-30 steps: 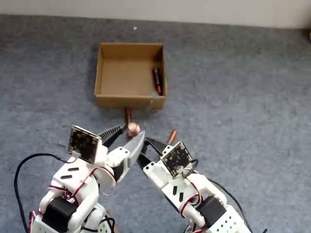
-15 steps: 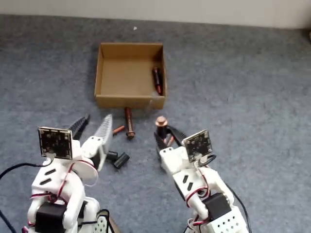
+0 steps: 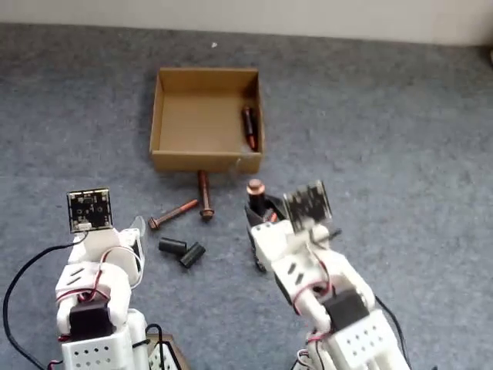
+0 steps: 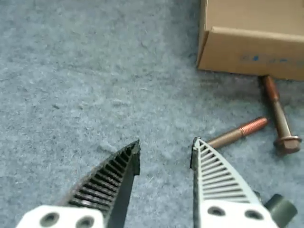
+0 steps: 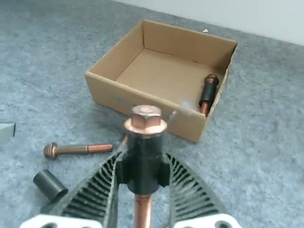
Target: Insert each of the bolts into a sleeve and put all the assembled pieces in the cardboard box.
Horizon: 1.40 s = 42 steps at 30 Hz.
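The right gripper (image 5: pixel 142 166) is clamped around a black sleeve (image 5: pixel 142 159) with a copper bolt (image 5: pixel 145 118) standing upright through it, just near of the cardboard box (image 3: pixel 206 160). One assembled piece (image 3: pixel 249 127) lies inside the box against its right wall. The left gripper (image 4: pixel 165 154) hangs spread and empty over the table (image 3: pixel 385 116), with two loose bolts (image 4: pixel 237 134) just to its right and two bare sleeves (image 3: pixel 172 247) beside them, nearer the arms.

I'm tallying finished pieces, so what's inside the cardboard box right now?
One assembled piece, a bolt in a black sleeve, lies against a side wall of the cardboard box. The remaining floor looks bare; its near wall hides a thin strip.
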Tool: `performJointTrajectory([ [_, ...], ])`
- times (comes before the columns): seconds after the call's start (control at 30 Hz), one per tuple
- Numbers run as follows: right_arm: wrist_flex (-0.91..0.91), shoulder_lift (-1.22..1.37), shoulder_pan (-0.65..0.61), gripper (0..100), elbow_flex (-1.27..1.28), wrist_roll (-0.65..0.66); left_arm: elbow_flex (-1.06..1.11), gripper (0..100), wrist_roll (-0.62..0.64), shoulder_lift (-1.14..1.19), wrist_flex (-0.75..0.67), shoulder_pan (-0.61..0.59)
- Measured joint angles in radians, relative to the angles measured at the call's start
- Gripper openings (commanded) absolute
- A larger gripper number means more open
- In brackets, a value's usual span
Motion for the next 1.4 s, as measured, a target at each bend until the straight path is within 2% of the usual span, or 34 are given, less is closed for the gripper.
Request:
performJointTrajectory([
  [0.37,-0.436,0.902,-0.002,0.9,-0.493,0.000,0.008,20,-0.023,0.000,0.000,0.000],
  [0.63,-0.529,1.427,0.072,1.5,-0.873,0.000,0.008,20,-0.023,0.000,0.000,-0.043],
  [0.7,-0.528,1.487,0.077,5.7,-0.928,0.000,0.008,20,-0.023,0.000,0.000,-0.044],
  [0.83,-0.446,1.508,0.074,16.5,-0.991,0.000,0.008,20,-0.023,0.000,0.000,-0.044],
  [1.03,-0.272,1.498,0.077,17.0,-1.039,0.000,0.008,20,-0.023,0.000,0.000,-0.044],
  [1.17,-0.117,1.393,0.074,17.0,-1.043,0.000,0.008,20,-0.023,0.000,0.000,-0.044],
  [1.4,0.293,1.157,0.074,17.0,-1.046,-0.005,0.008,20,-0.023,0.000,0.000,-0.054],
])
